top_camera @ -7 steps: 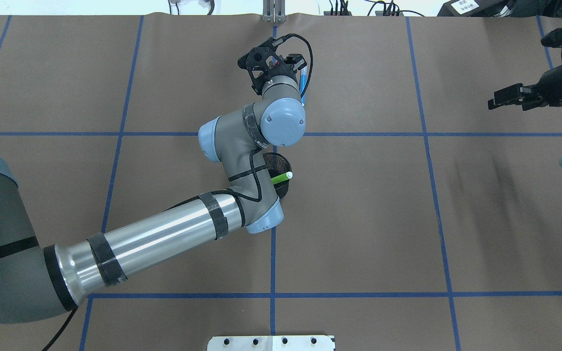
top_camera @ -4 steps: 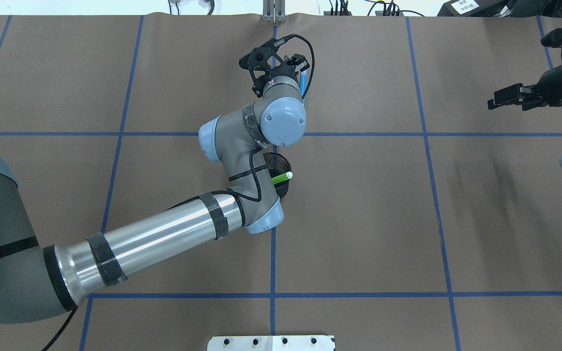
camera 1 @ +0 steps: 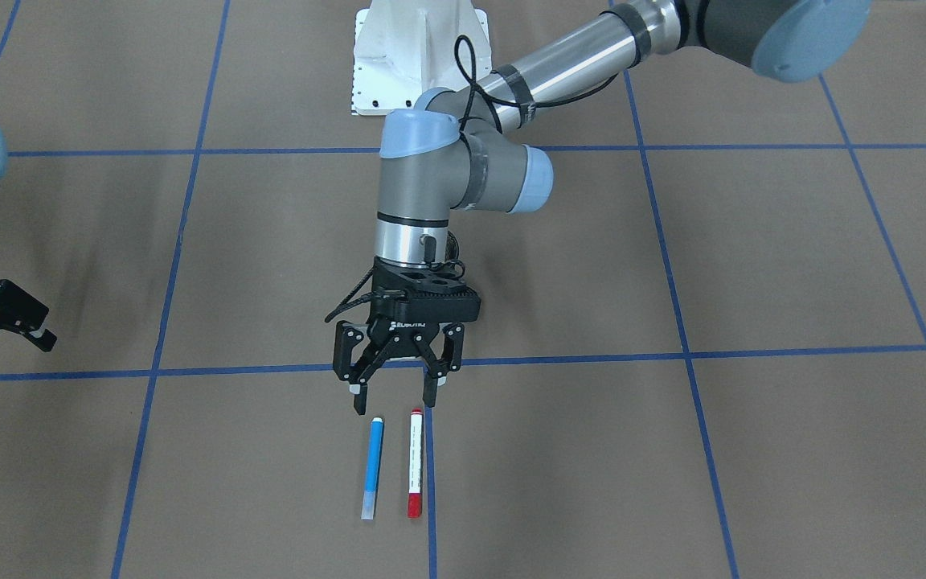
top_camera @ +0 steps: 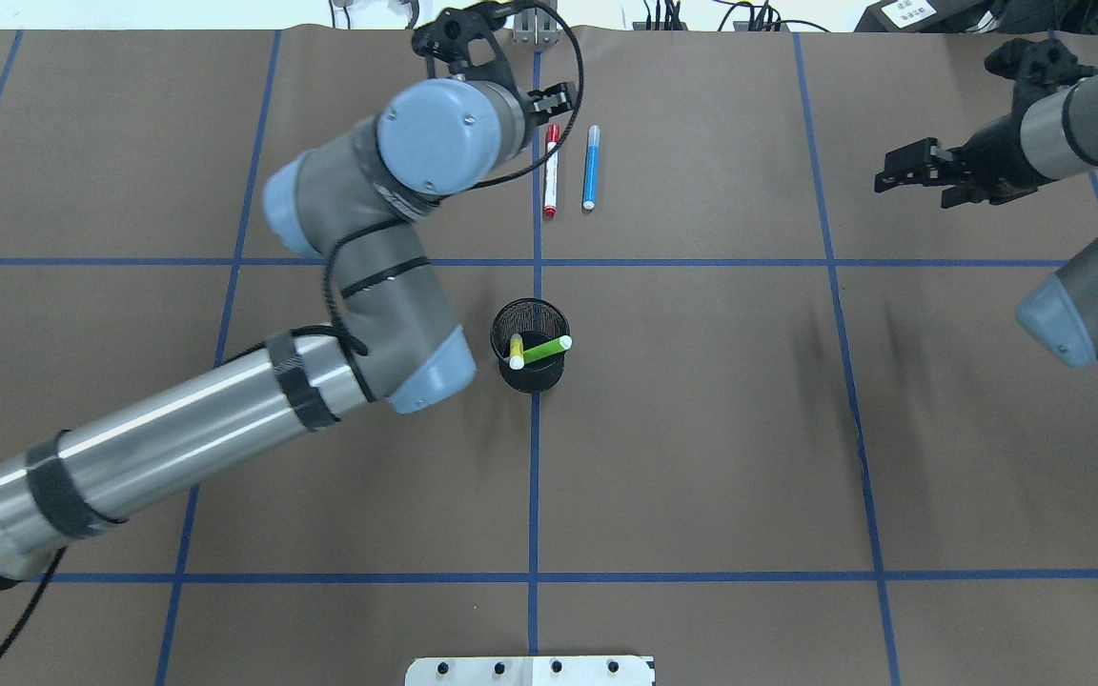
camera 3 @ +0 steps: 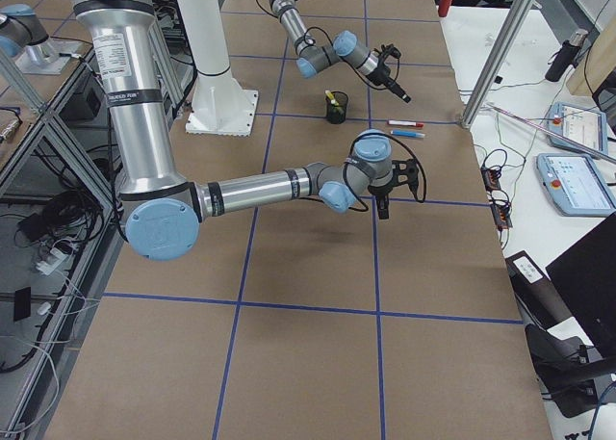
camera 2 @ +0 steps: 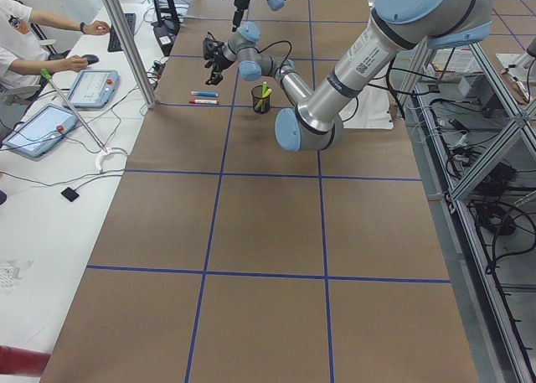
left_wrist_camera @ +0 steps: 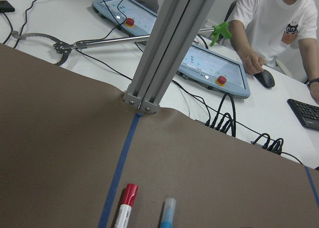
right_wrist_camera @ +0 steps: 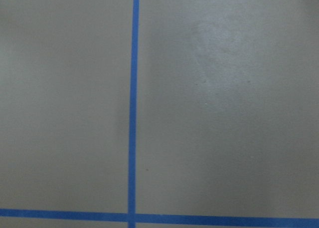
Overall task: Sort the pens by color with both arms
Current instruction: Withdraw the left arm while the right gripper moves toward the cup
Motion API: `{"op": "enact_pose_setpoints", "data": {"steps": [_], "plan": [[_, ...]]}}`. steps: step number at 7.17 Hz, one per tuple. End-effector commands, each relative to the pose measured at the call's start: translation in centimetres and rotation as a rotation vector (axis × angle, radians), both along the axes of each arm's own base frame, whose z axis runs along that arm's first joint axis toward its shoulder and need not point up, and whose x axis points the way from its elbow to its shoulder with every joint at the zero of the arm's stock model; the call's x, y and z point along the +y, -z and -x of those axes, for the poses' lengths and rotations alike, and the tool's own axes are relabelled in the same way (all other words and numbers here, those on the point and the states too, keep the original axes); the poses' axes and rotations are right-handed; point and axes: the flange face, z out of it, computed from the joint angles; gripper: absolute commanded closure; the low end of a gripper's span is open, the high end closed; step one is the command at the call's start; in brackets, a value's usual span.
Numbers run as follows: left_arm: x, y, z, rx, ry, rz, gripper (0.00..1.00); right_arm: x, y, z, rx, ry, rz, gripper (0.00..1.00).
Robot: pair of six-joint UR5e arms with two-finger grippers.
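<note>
Left gripper (camera 1: 395, 400) hovers empty, fingers spread. Yellow pen (top_camera: 516, 349) and green pen (top_camera: 542, 351) lean in the mesh cup (top_camera: 530, 381), probably awaiting sorting. Red-ended pen (top_camera: 550, 171) and blue pen (top_camera: 589, 167) lie parallel, apart, pointing away from the robot. Right gripper (top_camera: 892, 171) moves in toward the middle, fingers apart.

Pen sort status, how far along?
Done: red-ended pen and blue pen lie side by side on the table, not touching. In hand: nothing; left gripper is open and empty near them, right gripper open and empty off to the side. Left: green pen and yellow pen stand in the mesh cup.
</note>
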Motion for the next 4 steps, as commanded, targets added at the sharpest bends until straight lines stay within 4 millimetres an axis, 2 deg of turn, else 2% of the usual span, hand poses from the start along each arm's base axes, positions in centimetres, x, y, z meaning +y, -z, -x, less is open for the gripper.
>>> {"op": "enact_pose_setpoints", "data": {"steps": [1, 2, 3, 4], "plan": [[1.9, -4.5, 11.2, -0.06, -0.137, -0.004, 0.11, 1.6, 7.5, 6.4, -0.129, -0.058, 0.091, 0.0], [1.2, -7.4, 15.0, -0.04, -0.209, 0.036, 0.11, 2.6, 10.3, 9.7, -0.179, -0.058, 0.135, 0.0], [0.4, -8.9, 17.9, -0.025, -0.299, 0.053, 0.11, 4.5, 12.4, 13.7, -0.216, -0.061, 0.191, 0.0], [0.2, -11.0, 20.0, -0.009, -0.35, 0.089, 0.11, 6.1, 16.2, 17.1, -0.255, -0.072, 0.26, 0.0]]}}
